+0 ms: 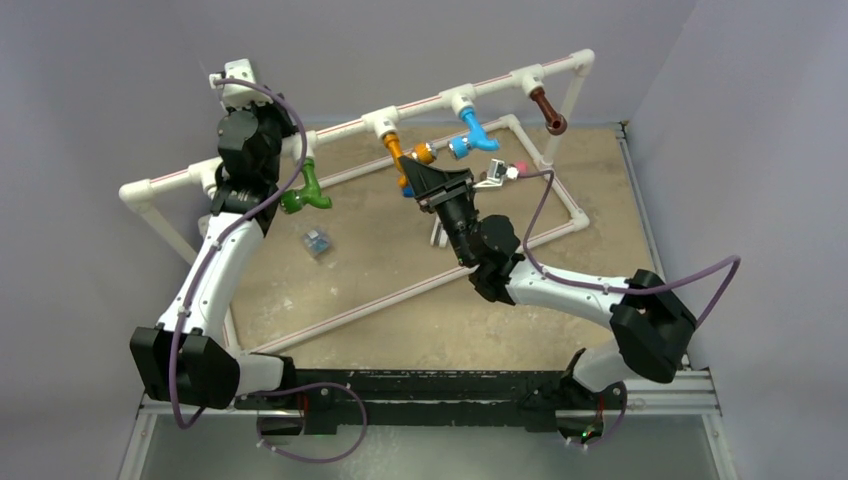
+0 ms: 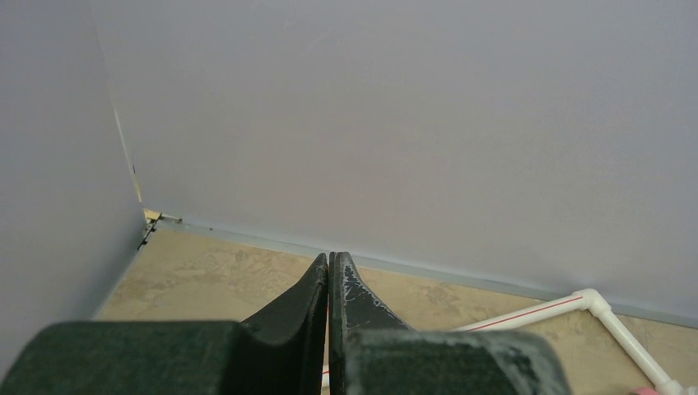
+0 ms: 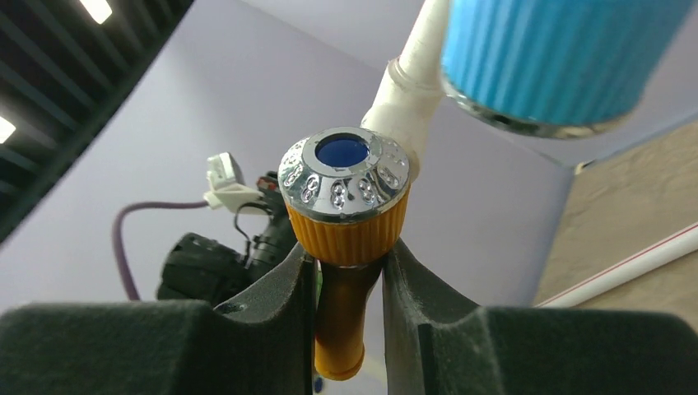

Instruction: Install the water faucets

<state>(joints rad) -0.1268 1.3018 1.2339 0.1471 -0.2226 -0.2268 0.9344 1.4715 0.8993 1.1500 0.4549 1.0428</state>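
Right claw (image 3: 350, 284) is clamped on the orange faucet (image 3: 344, 216). Its fingers (image 3: 276, 288) pinch the stem from both sides just under the ribbed collar. The chrome-ringed nozzle faces my wrist camera, with blue showing in its hole. Right behind it is a white tee (image 3: 405, 99). From the top view, the orange faucet's upper end meets that tee on the raised pipe rail (image 1: 425, 104), second fitting from the left.

Just beside it, filling the upper corner of the wrist view, is the ribbed collar of the blue faucet (image 3: 551, 58), which hangs from the next tee along. The brown faucet (image 1: 548, 110) hangs from the tee near the rail's right end. The green faucet (image 1: 305, 190) hangs near the left end, close against my left arm.

Left claw (image 2: 329, 276) has its two fingers pressed flat together with nothing between them. It is held up near the rail's left end and pointed at the back wall (image 2: 411, 123).

Down on the bench (image 1: 400, 320), a small clear cylinder with a pink end (image 1: 503, 172) lies just past the right claw, near the low pipe frame (image 1: 400, 290). A little clear object (image 1: 317, 241) sits alone below the green faucet; it's too small to tell what it is.
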